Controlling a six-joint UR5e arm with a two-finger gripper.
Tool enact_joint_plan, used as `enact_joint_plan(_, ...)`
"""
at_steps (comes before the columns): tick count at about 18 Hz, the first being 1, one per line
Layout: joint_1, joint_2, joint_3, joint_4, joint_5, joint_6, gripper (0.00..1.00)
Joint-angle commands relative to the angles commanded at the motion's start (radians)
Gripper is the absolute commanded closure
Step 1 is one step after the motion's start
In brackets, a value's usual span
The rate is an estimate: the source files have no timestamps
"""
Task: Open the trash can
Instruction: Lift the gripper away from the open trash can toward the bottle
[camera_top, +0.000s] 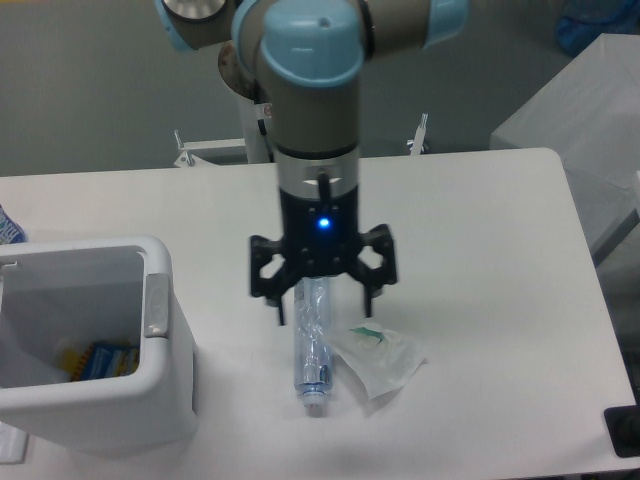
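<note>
Bin (170, 395): white, boxy, at the table's (480, 230) front-left corner. Its mouth is uncovered; you can see down to coloured packets (95, 358) at the bottom. Grey push strip (156, 304) on the right rim, untouched, nothing near it. By these signs the opening looks done.

Gripper (322, 300): fingers spread wide, holding nothing, hanging well to the right of the bin and directly over the top of a clear bottle (312, 345).

Bottle: lying flat, cap toward you. Crumpled wrapper (378, 358) touching its right side.

Handling note: your step now looks to be reaching down for the bottle. Come straight down to it; a low sideways pass would likely knock the bottle rolling. Keep away from the bin's rim and strip, so that you don't jog the lid shut.
</note>
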Motion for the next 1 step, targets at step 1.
enact_joint_plan(1,0.005,0.000,-0.011,0.000,0.018,0.049,0.00)
